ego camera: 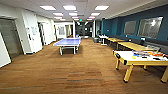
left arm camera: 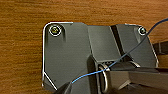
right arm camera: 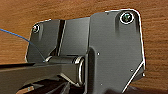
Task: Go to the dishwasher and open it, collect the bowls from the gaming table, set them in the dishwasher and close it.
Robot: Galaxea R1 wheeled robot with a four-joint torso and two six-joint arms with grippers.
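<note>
Room: you are looking down a long games room with a brown striped carpet (ego camera: 75, 75), ceiling light panels (ego camera: 69, 7) overhead and a teal wall (ego camera: 117, 25) on the right side of the head view
Gaming table: your target, the gaming table (ego camera: 130, 58), stands at the right of the head view, near you, with a pale glossy top, yellow edge and yellow legs on the carpet
Items on the gaming table: small coloured things (ego camera: 147, 53) lie on its far right part, orange, blue and yellow among them; too blurred for you to pick out single bowls
Ping-pong table: a blue ping-pong table (ego camera: 68, 42) stands mid-room, left of centre and farther off than the gaming table, well apart from it
Yellow-wood tables: a row of yellow-wood tables (ego camera: 133, 45) runs along the teal wall behind the gaming table
Left side: white walls with a dark doorway (ego camera: 10, 37) close on the left
Left gripper: your left wrist view has the robot's dark plate over the carpet, with a thin blue cable (left arm camera: 130, 53) crossing it; whether the fingers are parted or closed, and whether they hold anything, you cannot tell
Right gripper: the right wrist view is much the same, dark plate over carpet; finger state cannot be told here either
</note>
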